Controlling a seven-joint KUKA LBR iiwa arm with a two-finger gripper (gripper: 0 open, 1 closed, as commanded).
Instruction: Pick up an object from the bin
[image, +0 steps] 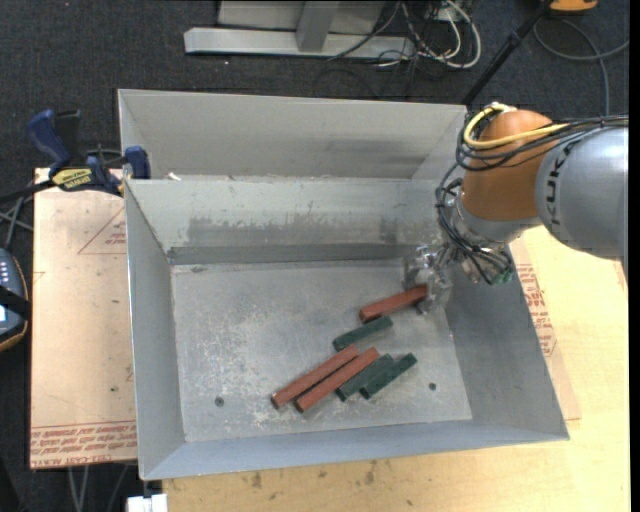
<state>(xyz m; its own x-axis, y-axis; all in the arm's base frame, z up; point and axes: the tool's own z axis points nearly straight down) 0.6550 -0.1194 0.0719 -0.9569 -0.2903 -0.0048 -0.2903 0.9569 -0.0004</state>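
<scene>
Heap of little bars sits in the lower middle of the grey bin (215, 320), and it's tricky to sort out. Two long reddish-brown bars (324, 380) lie side by side, touching, slanting up to the right. Just right of them, two dark green bars (380, 374) are pressed together on the same slant. Their left ends are tucked against the brown ones, so I can't see where one stops and the next starts.

Up and right of that, apart from the heap, a single dark green bar (362, 334) lies flat on the floor. Just above it is a shorter reddish-brown bar (392, 304), near the bin's right slope. Its right end runs in under the gripper (430, 288), so that tip is hidden.

The claw is a small jumble of metal and cables right on that end. I honestly can't tell whether it's spread or pinched, or whether it grips the bar at all. Behind it, the orange cover (505, 168) and grey arm (590, 195) sit in the upper right, cut off by the frame edge.
</scene>
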